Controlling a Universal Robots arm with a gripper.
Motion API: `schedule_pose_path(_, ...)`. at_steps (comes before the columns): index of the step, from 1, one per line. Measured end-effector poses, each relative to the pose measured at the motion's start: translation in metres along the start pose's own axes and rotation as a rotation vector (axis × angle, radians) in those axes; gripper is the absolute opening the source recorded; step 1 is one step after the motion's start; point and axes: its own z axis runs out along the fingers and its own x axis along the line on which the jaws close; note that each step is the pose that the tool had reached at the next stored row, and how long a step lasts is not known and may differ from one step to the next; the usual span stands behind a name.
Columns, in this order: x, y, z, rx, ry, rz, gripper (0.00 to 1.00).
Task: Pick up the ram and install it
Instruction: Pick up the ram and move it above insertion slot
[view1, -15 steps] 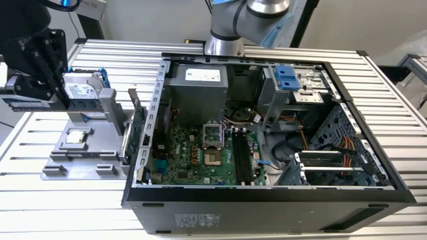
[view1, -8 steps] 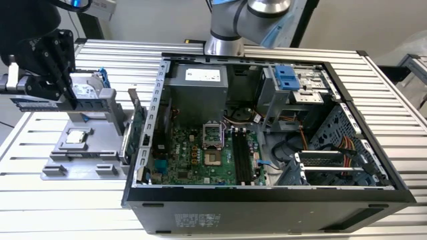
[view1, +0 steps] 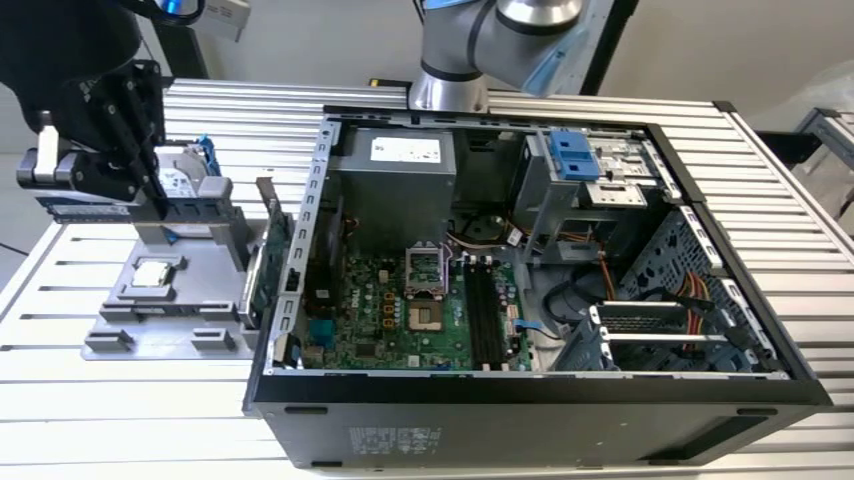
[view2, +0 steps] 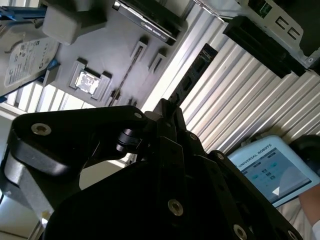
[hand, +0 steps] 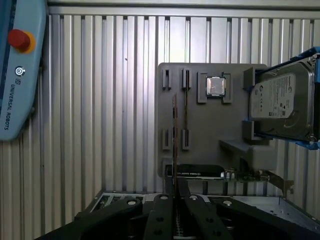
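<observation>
The fingers are clamped on the ram, which juts edge-on from their tips over the grey holder on the counter, apart from it as far as I can tell. I judge this carry goes best with a firm, square grip and the stick's long edge parallel to the board's slots. Counted outward: one ram in the grip, what looks like one more thin stick edge-on in the holder, one processor, one drive, one green card, and farthest one open case.
</observation>
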Motion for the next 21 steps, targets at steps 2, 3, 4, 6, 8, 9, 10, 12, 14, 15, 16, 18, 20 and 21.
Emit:
schedule_pose_path(2,0.0,-0.0027,0.0,0.0,-0.0001,0.0,0.0)
schedule_pose_path(3,0.0,-0.004,-0.0001,0.0,-0.0001,0.0,0.0)
schedule_pose_path(4,0.0,-0.0054,-0.0001,0.0,0.0,0.0,0.0)
schedule_pose_path(6,0.0,-0.0078,-0.0002,0.0,-0.0001,0.0,0.0)
schedule_pose_path(8,0.0,-0.0094,-0.0002,0.0001,-0.0001,0.0,0.0)
schedule_pose_path(9,0.0,-0.0096,-0.0002,0.0001,-0.0002,0.0,0.0)
schedule_pose_path(10,0.0,-0.0096,-0.0002,0.0001,-0.0001,0.0,0.0)
schedule_pose_path(12,0.0,-0.0097,-0.0003,0.0,0.0,0.0,0.0)
schedule_pose_path(14,0.0,-0.0105,-0.0003,0.0,0.0,0.0,0.0)
schedule_pose_path(15,0.0,-0.0114,-0.0004,0.0,0.0001,0.0,0.0)
schedule_pose_path(16,0.0,-0.0124,-0.0003,0.0,0.0,0.0,0.0)
schedule_pose_path(18,0.0,-0.0154,-0.0005,0.0,0.0001,0.0,0.0)
schedule_pose_path(20,0.0,-0.0194,-0.0005,0.0,0.0,0.0,0.0)
schedule_pose_path(21,-0.0001,-0.0217,-0.0005,0.0,-0.0001,0.0,0.0)
